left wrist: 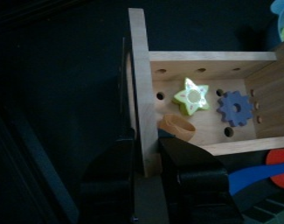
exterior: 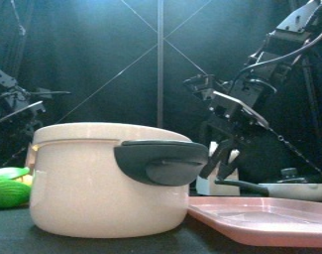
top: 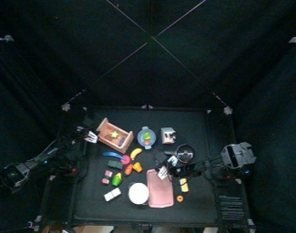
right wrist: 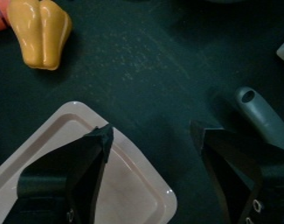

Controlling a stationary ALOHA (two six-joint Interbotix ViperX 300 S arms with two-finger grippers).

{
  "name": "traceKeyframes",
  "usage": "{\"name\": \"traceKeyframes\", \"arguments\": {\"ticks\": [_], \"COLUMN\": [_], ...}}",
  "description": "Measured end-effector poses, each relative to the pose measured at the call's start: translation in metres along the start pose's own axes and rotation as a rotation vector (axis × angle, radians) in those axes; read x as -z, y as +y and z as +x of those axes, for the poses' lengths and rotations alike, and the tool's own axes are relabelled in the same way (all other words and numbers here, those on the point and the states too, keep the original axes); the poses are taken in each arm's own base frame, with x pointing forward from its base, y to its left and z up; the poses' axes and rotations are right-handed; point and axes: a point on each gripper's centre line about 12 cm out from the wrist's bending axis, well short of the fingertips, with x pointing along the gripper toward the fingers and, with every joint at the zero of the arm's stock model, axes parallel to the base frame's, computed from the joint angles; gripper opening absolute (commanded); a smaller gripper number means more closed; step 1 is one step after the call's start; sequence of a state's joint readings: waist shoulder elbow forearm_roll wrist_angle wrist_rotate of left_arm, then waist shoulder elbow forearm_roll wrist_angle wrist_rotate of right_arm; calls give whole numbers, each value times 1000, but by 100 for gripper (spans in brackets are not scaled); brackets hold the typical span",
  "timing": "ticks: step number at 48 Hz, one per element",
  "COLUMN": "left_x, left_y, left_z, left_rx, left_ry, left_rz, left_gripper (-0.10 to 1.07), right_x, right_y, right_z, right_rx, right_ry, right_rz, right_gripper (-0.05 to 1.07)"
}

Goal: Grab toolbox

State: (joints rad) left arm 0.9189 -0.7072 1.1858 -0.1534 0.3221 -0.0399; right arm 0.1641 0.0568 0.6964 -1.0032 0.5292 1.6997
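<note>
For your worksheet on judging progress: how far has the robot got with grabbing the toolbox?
Done: the left end effector has reached the toolbox, its jaws straddling one wooden wall.
In hand: the grip itself; whether the jaws are clamped on the wall cannot be told.
Left: lifting; the box sits on the table in the top view.
The right end effector hangs open over a pink tray, away from the box.

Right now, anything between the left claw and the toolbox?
Nothing visible. In the left wrist view the left claw is already at the toolbox, its jaws either side of the wooden side wall, with no object between. The top view agrees: the toolbox sits right off the left arm's end. The right claw hangs open elsewhere.
</note>
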Motion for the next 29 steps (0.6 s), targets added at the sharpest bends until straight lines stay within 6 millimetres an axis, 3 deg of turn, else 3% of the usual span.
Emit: {"name": "traceKeyframes", "arguments": {"ticks": [29], "left_x": [1], "left_y": [-3], "left_z": [0], "left_rx": [24], "left_ry": [16], "left_rz": [-79], "left_gripper": [38], "right_x": [1], "right_y": [1], "right_z": [0], "right_rx": [0], "right_ry": [1], "right_rz": [-1], "right_gripper": [99]}}
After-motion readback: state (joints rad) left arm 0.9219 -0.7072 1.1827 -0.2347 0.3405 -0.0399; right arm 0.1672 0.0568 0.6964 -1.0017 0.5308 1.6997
